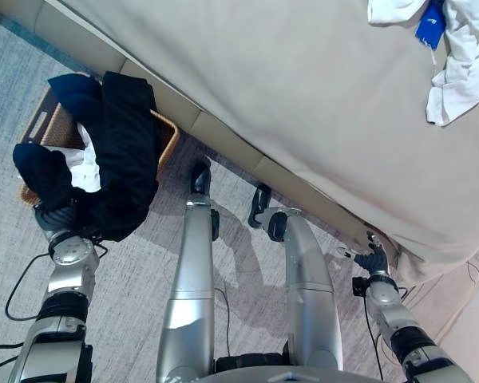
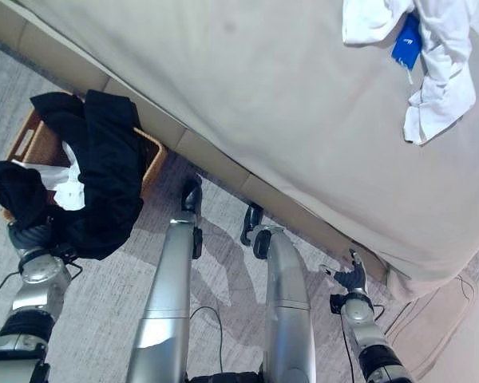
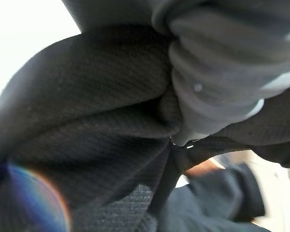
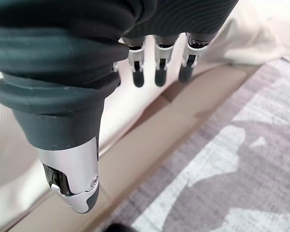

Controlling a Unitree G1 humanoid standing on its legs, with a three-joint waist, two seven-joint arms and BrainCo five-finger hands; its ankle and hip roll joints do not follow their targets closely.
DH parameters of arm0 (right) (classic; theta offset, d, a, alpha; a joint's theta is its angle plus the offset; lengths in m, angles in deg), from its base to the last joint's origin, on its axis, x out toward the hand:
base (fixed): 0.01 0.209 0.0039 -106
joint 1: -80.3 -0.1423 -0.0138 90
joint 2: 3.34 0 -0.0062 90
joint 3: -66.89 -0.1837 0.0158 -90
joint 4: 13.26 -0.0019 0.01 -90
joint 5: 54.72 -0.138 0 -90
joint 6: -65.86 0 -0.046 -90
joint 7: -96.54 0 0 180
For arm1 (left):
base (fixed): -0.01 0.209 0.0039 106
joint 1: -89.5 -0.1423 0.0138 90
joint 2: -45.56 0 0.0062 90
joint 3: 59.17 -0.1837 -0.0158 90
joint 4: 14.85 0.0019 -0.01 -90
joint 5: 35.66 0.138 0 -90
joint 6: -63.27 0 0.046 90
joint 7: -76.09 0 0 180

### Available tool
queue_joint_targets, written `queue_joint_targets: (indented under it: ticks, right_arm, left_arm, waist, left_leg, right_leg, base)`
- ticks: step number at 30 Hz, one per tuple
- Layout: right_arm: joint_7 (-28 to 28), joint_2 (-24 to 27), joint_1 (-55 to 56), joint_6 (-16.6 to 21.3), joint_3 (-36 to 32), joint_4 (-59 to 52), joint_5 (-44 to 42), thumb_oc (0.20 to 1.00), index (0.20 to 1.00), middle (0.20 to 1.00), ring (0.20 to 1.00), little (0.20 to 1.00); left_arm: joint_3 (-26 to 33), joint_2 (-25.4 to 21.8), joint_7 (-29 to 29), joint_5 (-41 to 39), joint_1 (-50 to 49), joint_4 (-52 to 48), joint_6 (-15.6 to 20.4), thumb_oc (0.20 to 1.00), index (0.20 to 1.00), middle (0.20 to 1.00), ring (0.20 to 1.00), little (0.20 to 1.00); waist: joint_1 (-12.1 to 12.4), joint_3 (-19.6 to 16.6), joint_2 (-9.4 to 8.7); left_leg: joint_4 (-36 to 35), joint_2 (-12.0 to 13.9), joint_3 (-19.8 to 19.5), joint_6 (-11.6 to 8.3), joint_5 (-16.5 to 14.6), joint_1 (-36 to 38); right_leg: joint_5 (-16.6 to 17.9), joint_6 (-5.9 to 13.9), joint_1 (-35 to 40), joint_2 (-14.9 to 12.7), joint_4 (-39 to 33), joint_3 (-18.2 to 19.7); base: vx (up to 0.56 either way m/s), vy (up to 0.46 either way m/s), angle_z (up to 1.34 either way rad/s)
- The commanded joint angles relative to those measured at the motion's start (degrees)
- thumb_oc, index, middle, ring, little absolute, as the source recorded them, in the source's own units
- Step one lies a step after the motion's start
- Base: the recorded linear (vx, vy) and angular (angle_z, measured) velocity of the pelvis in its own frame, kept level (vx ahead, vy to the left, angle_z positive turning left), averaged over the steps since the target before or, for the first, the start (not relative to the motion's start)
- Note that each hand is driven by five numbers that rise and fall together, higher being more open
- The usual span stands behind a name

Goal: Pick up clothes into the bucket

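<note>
Left robot hand (image 1: 54, 217) buried under dark navy-black garment (image 1: 124, 152); its fingers hidden, gripping it. Garment draped over rim of woven wicker basket (image 1: 166, 132) on grey rug (image 1: 128, 279). Right robot hand (image 1: 373, 257) relaxed, fingers straight, empty, beside beige bed (image 1: 287, 88). White clothes (image 1: 463, 64) on bed.

Beige bed (image 1: 287, 88) with sheet overhanging edge; grey patterned rug (image 1: 128, 287) on floor beside it.
</note>
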Motion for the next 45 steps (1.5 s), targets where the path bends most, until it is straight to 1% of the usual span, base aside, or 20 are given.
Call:
queue_joint_targets:
  ticks: [1, 3, 7, 8, 9, 10, 13, 16, 17, 22, 23, 24, 25, 28, 30, 33, 34, 37, 41, 45]
  right_arm:
    - [2.0, 2.1, 4.4, 2.3, -0.3, -1.0, -1.6, 1.000, 1.000, 1.000, 1.000, 1.000]
    - [1.7, 2.2, 4.4, 2.6, -0.1, -1.2, -1.8, 1.000, 1.000, 1.000, 1.000, 1.000]
    - [0.4, 2.8, 4.7, 3.5, 0.3, -2.0, -2.2, 1.000, 1.000, 1.000, 1.000, 1.000]
    - [0.4, 2.8, 4.7, 3.5, 0.3, -2.0, -2.2, 1.000, 1.000, 1.000, 1.000, 1.000]
    - [-0.4, 2.9, 4.6, 3.6, 0.3, -1.9, -2.4, 1.000, 1.000, 1.000, 1.000, 1.000]
    - [-0.4, 2.9, 4.6, 3.6, 0.3, -1.9, -2.4, 1.000, 1.000, 1.000, 1.000, 1.000]
    - [-1.4, 3.1, 4.5, 3.9, 0.6, -1.6, -2.7, 1.000, 1.000, 1.000, 1.000, 1.000]
    - [-1.8, 3.0, 4.5, 3.9, 0.6, -1.4, -2.7, 1.000, 1.000, 1.000, 1.000, 1.000]
    - [-2.2, 3.0, 4.4, 3.9, 0.8, -1.3, -2.7, 1.000, 1.000, 1.000, 1.000, 1.000]
    - [-3.1, 2.6, 4.1, 3.8, 1.3, -0.9, -3.2, 1.000, 1.000, 1.000, 1.000, 1.000]
    - [-3.3, 2.5, 4.1, 3.8, 1.4, -0.8, -3.1, 1.000, 1.000, 1.000, 1.000, 1.000]
    - [-3.4, 2.4, 3.9, 3.8, 1.5, -0.7, -3.2, 1.000, 1.000, 1.000, 1.000, 1.000]
    - [-3.4, 2.4, 3.9, 3.8, 1.5, -0.7, -3.1, 1.000, 1.000, 1.000, 1.000, 1.000]
    - [-3.9, 2.5, 3.4, 3.7, 1.6, -0.5, -3.1, 1.000, 1.000, 1.000, 1.000, 1.000]
    - [-4.2, 2.6, 3.3, 3.6, 1.5, -0.7, -2.9, 1.000, 1.000, 1.000, 1.000, 1.000]
    - [-4.2, 2.8, 3.4, 3.1, 0.8, -0.7, -2.7, 1.000, 1.000, 1.000, 1.000, 1.000]
    - [-4.2, 2.8, 3.4, 3.1, 0.8, -0.7, -2.7, 1.000, 1.000, 1.000, 1.000, 1.000]
    - [-5.2, 3.2, 3.2, 2.1, -0.3, -0.5, -2.6, 1.000, 1.000, 1.000, 1.000, 1.000]
    - [-6.1, 3.4, 3.5, 1.2, -0.7, -0.7, -2.4, 1.000, 1.000, 1.000, 1.000, 1.000]
    - [-7.2, 3.9, 3.6, 0.2, -1.1, -1.4, -1.9, 1.000, 1.000, 1.000, 1.000, 1.000]
  left_arm:
    - [1.4, -6.0, -6.0, 12.2, -3.5, -0.4, -3.2, 0.200, 0.200, 0.200, 0.200, 0.200]
    - [1.7, -7.6, -6.3, 14.5, -4.0, -0.6, -3.9, 0.200, 0.200, 0.200, 0.200, 0.200]
    - [1.4, -13.9, -5.9, 22.2, -5.4, -1.4, -6.1, 0.200, 0.200, 0.200, 0.200, 0.200]
    - [1.4, -13.9, -5.9, 22.2, -5.5, -1.4, -6.1, 0.200, 0.200, 0.200, 0.200, 0.200]
    - [2.0, -15.9, -5.6, 23.9, -5.9, -1.9, -6.7, 0.200, 0.200, 0.200, 0.200, 0.200]
    - [2.1, -15.9, -5.6, 24.0, -6.1, -2.0, -6.7, 0.200, 0.200, 0.200, 0.200, 0.200]
    - [3.0, -19.3, -4.9, 24.4, -5.5, -0.5, -6.7, 0.200, 0.200, 0.200, 0.200, 0.200]
    - [3.7, -20.4, -4.9, 24.8, -6.0, -1.3, -7.1, 0.200, 0.200, 0.200, 0.200, 0.200]
    - [4.6, -22.2, -5.0, 25.2, -5.8, -0.2, -7.2, 0.200, 0.200, 0.200, 0.200, 0.200]
    - [6.1, -23.7, -4.5, 25.3, -6.7, -0.6, -7.2, 0.200, 0.200, 0.200, 0.200, 0.200]
    - [6.1, -23.8, -4.5, 25.3, -6.5, -1.1, -6.9, 0.250, 0.250, 0.250, 0.250, 0.250]
    - [5.8, -23.8, -4.2, 24.9, -6.1, -1.1, -6.6, 0.517, 0.517, 0.517, 0.517, 0.517]
    - [5.5, -24.1, -4.1, 25.5, -6.1, -1.3, -6.7, 1.000, 1.000, 1.000, 1.000, 1.000]
    - [3.5, -24.5, -2.0, 26.5, -4.8, -1.4, -6.4, 1.000, 1.000, 1.000, 1.000, 1.000]
    - [2.3, -25.0, -0.8, 27.9, -4.4, -1.1, -7.2, 1.000, 1.000, 1.000, 1.000, 1.000]
    - [1.5, -24.7, 0.9, 32.4, -5.4, -3.3, -10.2, 1.000, 1.000, 1.000, 1.000, 1.000]
    - [1.6, -24.7, 0.9, 32.4, -5.4, -3.4, -10.2, 1.000, 1.000, 1.000, 1.000, 1.000]
    - [1.7, -24.2, 4.7, 35.8, -6.1, -4.0, -12.5, 1.000, 1.000, 1.000, 1.000, 1.000]
    - [2.7, -23.5, 6.5, 35.9, -6.9, -4.2, -12.7, 1.000, 1.000, 1.000, 1.000, 1.000]
    - [3.4, -22.0, 8.6, 34.7, -8.0, -3.4, -12.7, 1.000, 1.000, 1.000, 1.000, 1.000]
  waist:
    - [-0.2, -1.2, -0.53]
    - [-0.1, -1.2, -0.83]
    - [0.0, -1.2, -1.11]
    - [0.0, -1.2, -1.12]
    - [0.2, -1.2, -1.16]
    - [0.1, -1.2, -1.19]
    - [0.2, -1.2, -1.21]
    - [0.4, -1.2, -1.13]
    - [0.5, -1.2, -1.06]
    - [0.9, -1.2, -0.87]
    - [1.1, -1.2, -0.90]
    - [1.0, -1.2, -0.90]
    - [1.1, -1.2, -0.97]
    - [1.0, -1.2, -1.05]
    - [0.8, -1.2, -1.11]
    - [0.7, -1.2, -1.15]
    - [0.7, -1.2, -1.15]
    - [0.7, -1.2, -1.15]
    - [0.7, -1.2, -1.09]
    - [0.6, -1.2, -0.56]
  left_leg:
    - [3.4, 0.4, 0.8, 3.25, -5.4, 2.3]
    - [3.2, 0.5, 0.8, 3.33, -5.5, 2.2]
    - [3.4, 0.7, 1.0, 3.59, -5.7, 1.8]
    - [3.4, 0.7, 1.0, 3.59, -5.7, 1.8]
    - [3.4, 0.8, 1.0, 3.75, -5.9, 1.8]
    - [3.4, 0.8, 1.0, 3.76, -5.9, 1.8]
    - [2.9, 0.9, 1.1, 4.02, -6.1, 2.4]
    - [2.7, 0.8, 1.2, 4.16, -6.2, 2.7]
    - [2.2, 0.8, 1.3, 4.20, -6.3, 3.2]
    - [0.8, 0.8, 1.8, 4.35, -6.1, 4.7]
    - [0.7, 0.8, 1.8, 4.33, -6.0, 4.8]
    - [0.4, 0.8, 1.8, 4.34, -5.9, 5.0]
    - [0.0, 0.7, 1.9, 4.34, -5.8, 5.2]
    - [-0.6, 0.7, 1.9, 4.38, -5.6, 5.7]
    - [-1.1, 0.7, 2.0, 4.42, -5.5, 6.0]
    - [-1.5, 0.7, 2.0, 4.41, -5.4, 6.2]
    - [-1.5, 0.7, 2.0, 4.41, -5.4, 6.2]
    - [-1.9, 0.7, 2.2, 4.48, -5.4, 6.5]
    - [-2.0, 0.7, 2.3, 4.59, -5.4, 6.8]
    - [-2.0, 0.5, 2.5, 4.65, -5.4, 7.1]
  right_leg:
    - [7.8, 4.99, 2.1, -0.4, -8.6, 2.8]
    - [8.2, 5.13, 2.1, -0.2, -9.2, 2.9]
    - [8.8, 5.64, 2.1, 0.0, -10.3, 3.0]
    - [8.8, 5.64, 2.1, 0.0, -10.3, 3.0]
    - [9.1, 5.95, 2.3, 0.1, -10.9, 3.1]
    - [9.1, 5.96, 2.4, 0.1, -11.0, 3.1]
    - [9.7, 6.40, 3.0, 0.2, -12.1, 3.1]
    - [10.0, 6.52, 3.5, 0.2, -12.8, 3.2]
    - [10.1, 6.61, 4.1, 0.2, -13.6, 3.3]
    - [10.7, 6.76, 5.6, 0.5, -15.3, 3.5]
    - [10.9, 6.82, 5.9, 0.5, -15.5, 3.5]
    - [11.0, 6.84, 6.0, 0.5, -15.8, 3.5]
    - [11.2, 6.91, 6.3, 0.6, -16.4, 3.5]
    - [11.6, 7.03, 6.6, 0.6, -16.9, 3.5]
    - [11.8, 7.07, 6.8, 0.6, -17.3, 3.6]
    - [12.0, 7.04, 6.9, 0.6, -17.8, 3.5]
    - [12.0, 7.04, 6.9, 0.6, -17.8, 3.5]
    - [12.0, 7.02, 7.0, 0.8, -18.1, 3.6]
    - [11.9, 6.95, 7.0, 0.8, -17.8, 3.7]
    - [11.6, 6.65, 6.9, 0.8, -17.2, 4.0]
  base:
    - [0.03, 0.018, 0.14]
    - [0.02, 0.020, 0.11]
    - [0.02, 0.025, -0.03]
    - [0.02, 0.022, 0.04]
    - [0.00, 0.000, 0.00]
    - [0.03, 0.023, -0.04]
    - [0.02, 0.014, -0.02]
    - [0.02, 0.007, 0.06]
    - [0.00, 0.000, 0.00]
    - [0.00, 0.012, -0.04]
    - [0.00, 0.006, -0.04]
    - [0.00, 0.000, 0.00]
    - [0.00, 0.000, 0.00]
    - [0.00, 0.000, 0.00]
    - [0.00, 0.000, 0.00]
    - [0.00, 0.000, 0.00]
    - [0.00, 0.000, 0.00]
    - [0.00, 0.000, 0.00]
    - [0.00, 0.000, 0.00]
    - [0.00, 0.000, 0.00]
